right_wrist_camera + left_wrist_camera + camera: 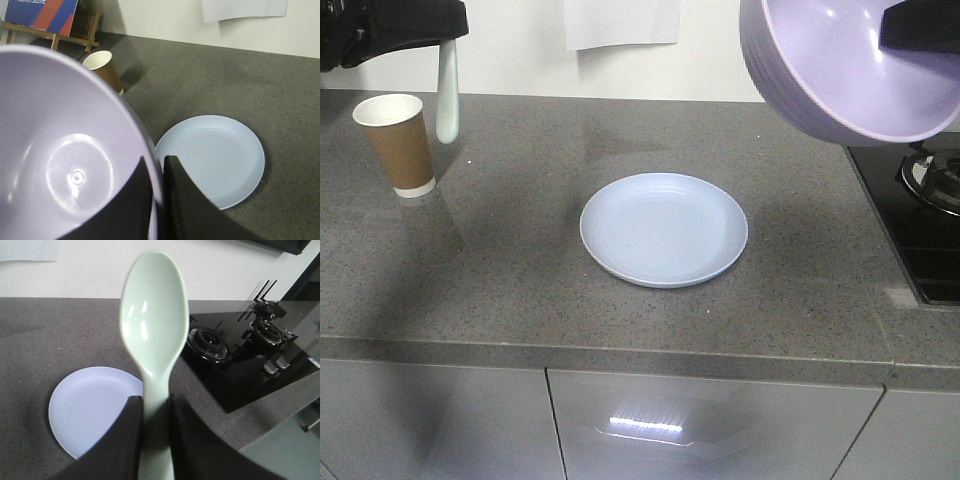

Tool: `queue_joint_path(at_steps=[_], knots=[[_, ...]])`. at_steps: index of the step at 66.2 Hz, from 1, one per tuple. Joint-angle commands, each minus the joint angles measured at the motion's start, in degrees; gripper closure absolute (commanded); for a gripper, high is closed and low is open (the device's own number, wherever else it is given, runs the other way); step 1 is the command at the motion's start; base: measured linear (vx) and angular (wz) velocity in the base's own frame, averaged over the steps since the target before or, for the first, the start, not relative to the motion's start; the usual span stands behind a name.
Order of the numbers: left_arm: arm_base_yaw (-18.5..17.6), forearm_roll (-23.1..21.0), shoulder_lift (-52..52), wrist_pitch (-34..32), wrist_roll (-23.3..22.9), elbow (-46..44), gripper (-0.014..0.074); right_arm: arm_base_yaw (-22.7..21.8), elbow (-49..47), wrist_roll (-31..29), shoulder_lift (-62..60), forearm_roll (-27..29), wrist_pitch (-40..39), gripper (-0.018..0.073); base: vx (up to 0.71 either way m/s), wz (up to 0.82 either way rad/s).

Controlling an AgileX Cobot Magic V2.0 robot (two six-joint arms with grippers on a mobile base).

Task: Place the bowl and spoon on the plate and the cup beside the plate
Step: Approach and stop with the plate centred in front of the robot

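Observation:
The pale blue plate [664, 229] lies empty in the middle of the counter, also seen as the plate [95, 407] and the plate [212, 159]. My right gripper [159, 165] is shut on the rim of the lavender bowl [60, 150], one finger inside and one outside. That bowl [840, 65] hangs tilted high at the upper right. My left gripper [156, 402] is shut on the handle of the mint-green spoon [154, 325]. The spoon [447, 95] is held head up at the upper left, beside the brown paper cup [397, 142], which stands upright, the cup [106, 70].
A black gas hob [930, 200] with burners fills the counter's right end, the hob [240, 352]. A white paper sheet [622, 22] hangs on the back wall. The counter's front edge [620, 355] runs above grey cabinet doors.

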Motion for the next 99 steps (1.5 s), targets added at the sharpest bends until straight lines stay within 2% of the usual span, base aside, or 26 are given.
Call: queue_joint_path(at_steps=[1, 99], knots=[[0.14, -3.19, -1.64, -2.26, -0.03, -1.41, 0.0603, -0.19, -1.66, -0.2, -1.19, 2.77, -3.03, 0.057, 0.05, -0.04], [0.14, -3.19, -1.64, -2.26, -0.03, -1.41, 0.0603, -0.19, -1.66, -0.2, -1.19, 2.77, -3.03, 0.057, 0.05, -0.03]])
